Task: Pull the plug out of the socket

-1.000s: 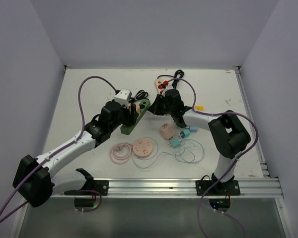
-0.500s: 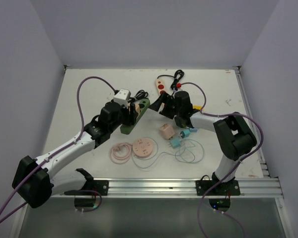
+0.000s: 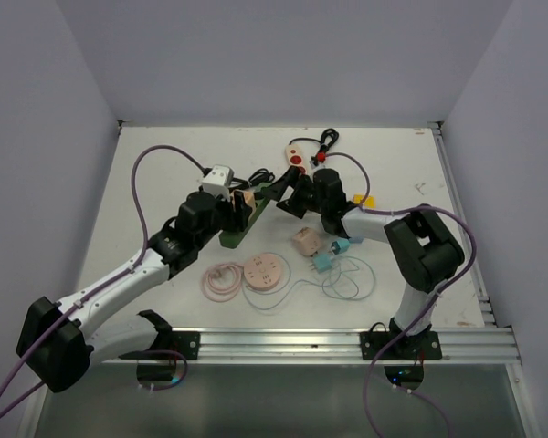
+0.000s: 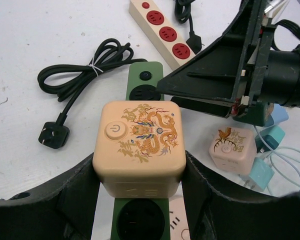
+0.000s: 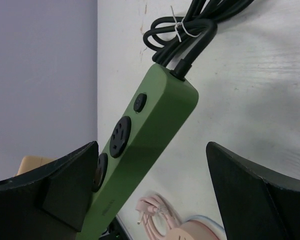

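The plug is a beige cube with a gold dragon print [image 4: 139, 145], standing on the green power strip [image 4: 145, 80], the socket. My left gripper [image 4: 139, 172] is shut on the cube's two sides; whether its prongs are still seated is hidden. In the top view the cube [image 3: 247, 198] sits mid-strip [image 3: 232, 235] under the left gripper [image 3: 241, 206]. My right gripper [image 3: 289, 195] is open at the strip's far, corded end. In the right wrist view that gripper [image 5: 152, 150] stands wide apart around the strip [image 5: 155, 115] without touching it.
A cream strip with red sockets [image 3: 297, 155] and a bundled black cord [image 4: 85, 65] lie behind the green strip. A pink cube adapter [image 3: 304, 240], teal adapters [image 3: 329, 260], a round pink reel [image 3: 262, 272] and a coiled pink cable [image 3: 222, 278] lie in front.
The right gripper has gone from shut to wide open, swung briefly right, and come back to the green strip's far end. The left gripper has kept its hold on the cube.
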You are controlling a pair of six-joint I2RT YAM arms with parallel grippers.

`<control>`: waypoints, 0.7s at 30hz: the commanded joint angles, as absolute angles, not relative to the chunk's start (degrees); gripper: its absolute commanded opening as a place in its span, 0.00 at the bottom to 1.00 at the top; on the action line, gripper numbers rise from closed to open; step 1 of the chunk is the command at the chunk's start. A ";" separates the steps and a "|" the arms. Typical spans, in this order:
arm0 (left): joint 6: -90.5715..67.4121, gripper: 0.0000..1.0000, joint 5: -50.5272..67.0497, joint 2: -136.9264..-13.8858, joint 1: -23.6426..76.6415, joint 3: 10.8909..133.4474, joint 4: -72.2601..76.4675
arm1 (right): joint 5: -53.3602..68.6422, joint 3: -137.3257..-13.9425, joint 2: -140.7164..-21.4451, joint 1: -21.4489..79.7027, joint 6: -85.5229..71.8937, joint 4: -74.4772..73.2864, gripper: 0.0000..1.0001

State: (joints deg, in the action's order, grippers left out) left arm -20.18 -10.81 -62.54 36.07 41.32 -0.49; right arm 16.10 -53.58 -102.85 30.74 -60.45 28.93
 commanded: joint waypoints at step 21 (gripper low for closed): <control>-29.17 0.00 -12.04 -49.67 33.50 29.89 19.60 | 17.66 -58.37 -110.47 35.33 -64.76 40.68 0.00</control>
State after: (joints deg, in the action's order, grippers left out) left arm -25.06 -10.07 -54.70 35.51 29.82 9.30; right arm 16.97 -60.34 -110.54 35.64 -69.23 36.32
